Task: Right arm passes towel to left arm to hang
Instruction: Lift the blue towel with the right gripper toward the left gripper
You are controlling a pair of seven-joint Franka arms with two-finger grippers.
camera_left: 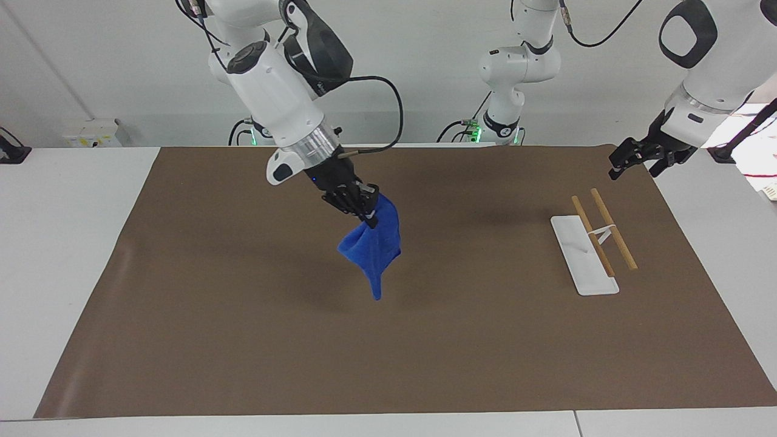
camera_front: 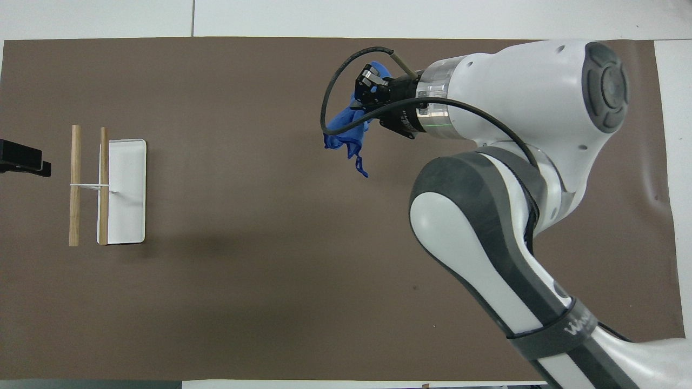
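Observation:
My right gripper (camera_left: 364, 213) is shut on the blue towel (camera_left: 373, 246) and holds it up in the air over the middle of the brown mat. The towel hangs bunched below the fingers, its tip clear of the mat; it also shows in the overhead view (camera_front: 348, 132), with the right gripper (camera_front: 368, 81) above it. My left gripper (camera_left: 625, 161) waits in the air at the left arm's end of the table, over the mat's corner near the wooden rack; only its black tip (camera_front: 24, 159) shows in the overhead view.
A rack of two wooden rods (camera_left: 604, 233) on a white base plate (camera_left: 576, 261) stands toward the left arm's end; it also shows in the overhead view (camera_front: 102, 183). The brown mat (camera_left: 243, 340) covers the table. A third white arm (camera_left: 516, 67) stands at the robots' edge.

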